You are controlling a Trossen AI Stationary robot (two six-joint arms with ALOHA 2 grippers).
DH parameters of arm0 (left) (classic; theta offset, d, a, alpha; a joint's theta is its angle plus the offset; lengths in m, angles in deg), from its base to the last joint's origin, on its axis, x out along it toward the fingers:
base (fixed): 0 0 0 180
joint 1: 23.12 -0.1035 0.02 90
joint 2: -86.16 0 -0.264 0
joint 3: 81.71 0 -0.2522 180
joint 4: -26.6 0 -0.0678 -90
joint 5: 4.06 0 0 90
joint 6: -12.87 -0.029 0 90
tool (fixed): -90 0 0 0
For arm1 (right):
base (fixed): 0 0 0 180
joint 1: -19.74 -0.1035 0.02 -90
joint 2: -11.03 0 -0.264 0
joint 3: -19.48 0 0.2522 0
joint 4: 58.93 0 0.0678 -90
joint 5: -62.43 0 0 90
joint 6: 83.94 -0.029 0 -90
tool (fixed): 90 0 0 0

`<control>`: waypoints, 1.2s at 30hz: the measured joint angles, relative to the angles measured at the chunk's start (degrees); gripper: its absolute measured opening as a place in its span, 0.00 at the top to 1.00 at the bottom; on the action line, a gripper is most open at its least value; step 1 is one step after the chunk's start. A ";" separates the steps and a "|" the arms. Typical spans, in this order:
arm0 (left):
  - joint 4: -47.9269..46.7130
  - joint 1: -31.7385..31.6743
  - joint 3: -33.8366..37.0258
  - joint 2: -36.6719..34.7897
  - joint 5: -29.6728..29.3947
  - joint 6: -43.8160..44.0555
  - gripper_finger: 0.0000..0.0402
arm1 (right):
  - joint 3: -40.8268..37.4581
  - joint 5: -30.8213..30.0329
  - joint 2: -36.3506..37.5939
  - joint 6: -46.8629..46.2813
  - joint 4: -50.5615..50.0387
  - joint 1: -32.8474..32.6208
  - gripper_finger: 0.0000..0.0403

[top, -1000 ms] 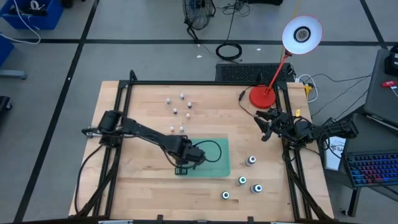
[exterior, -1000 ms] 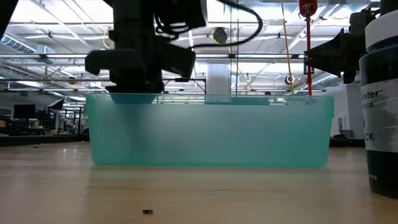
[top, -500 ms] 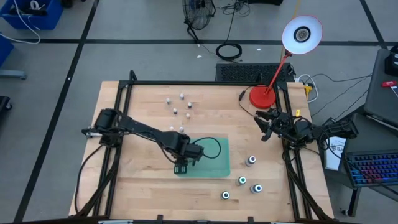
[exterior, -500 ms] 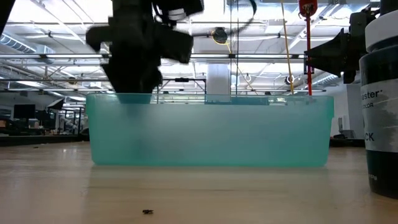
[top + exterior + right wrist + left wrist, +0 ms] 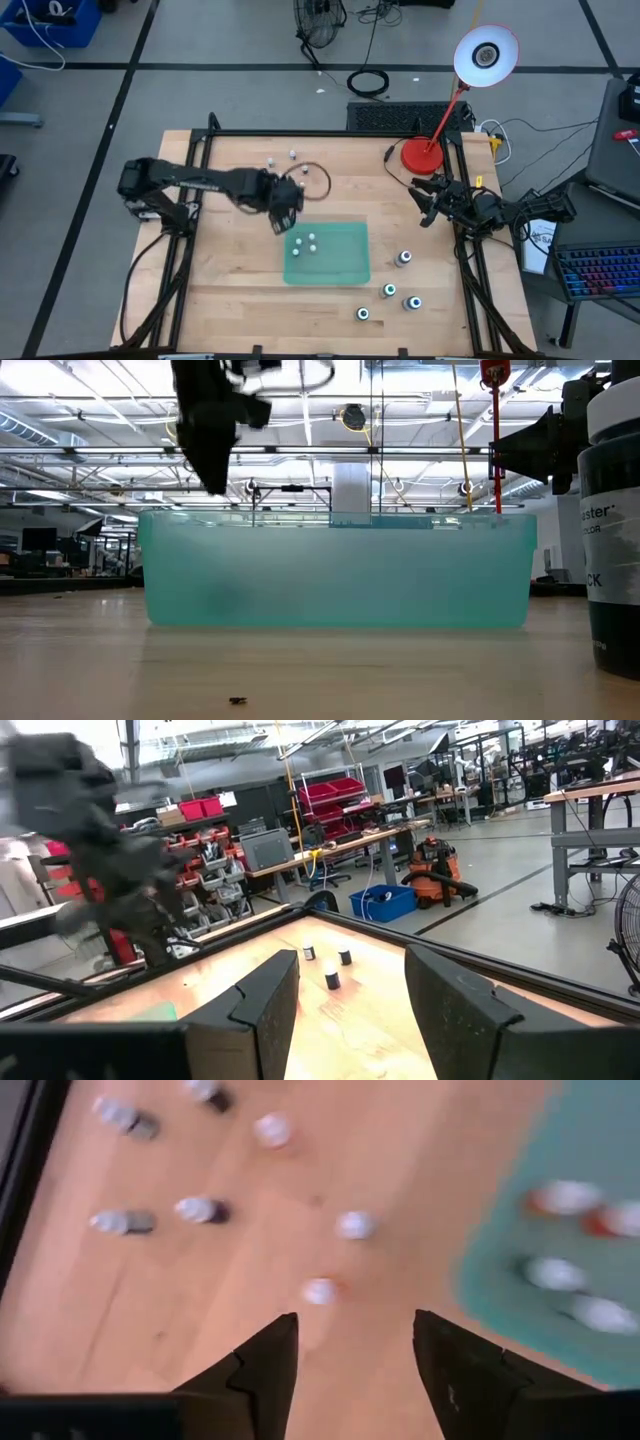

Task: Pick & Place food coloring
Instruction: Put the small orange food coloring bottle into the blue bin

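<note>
Left gripper (image 5: 279,222) is hovering just beyond the tray's far-left corner, fingers (image 5: 262,1370) spread apart and holding nothing. Four small whitish bottles (image 5: 311,240) are lying inside the green tray (image 5: 345,265); others (image 5: 283,166) are standing on the table (image 5: 230,290) beyond the gripper, seven showing in the left wrist view. Four larger dark bottles (image 5: 390,291) are standing right of the tray; the nearest (image 5: 612,520) is showing partial lettering ending "STER", "OLOR", "CK". Right gripper (image 5: 420,203) is waiting open, empty, near the red lamp base (image 5: 422,155).
</note>
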 joint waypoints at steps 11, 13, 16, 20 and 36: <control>18.31 -14.05 16.84 0.87 9.42 -10.68 0.58 | 0.00 0.00 0.00 0.02 0.07 0.01 0.57; 20.72 -15.11 18.35 0.81 11.26 -11.22 0.58 | -0.02 0.00 0.00 0.01 0.07 0.01 0.57; 21.58 -15.99 19.48 0.80 12.11 -11.66 0.59 | 0.00 0.00 0.00 0.00 0.07 0.00 0.57; 21.73 -16.04 19.50 0.76 12.18 -13.07 0.58 | 0.00 0.00 0.00 0.01 0.07 0.01 0.57; 19.93 -9.03 19.44 0.76 15.25 -36.57 0.65 | -0.02 0.00 0.00 0.02 0.07 0.02 0.57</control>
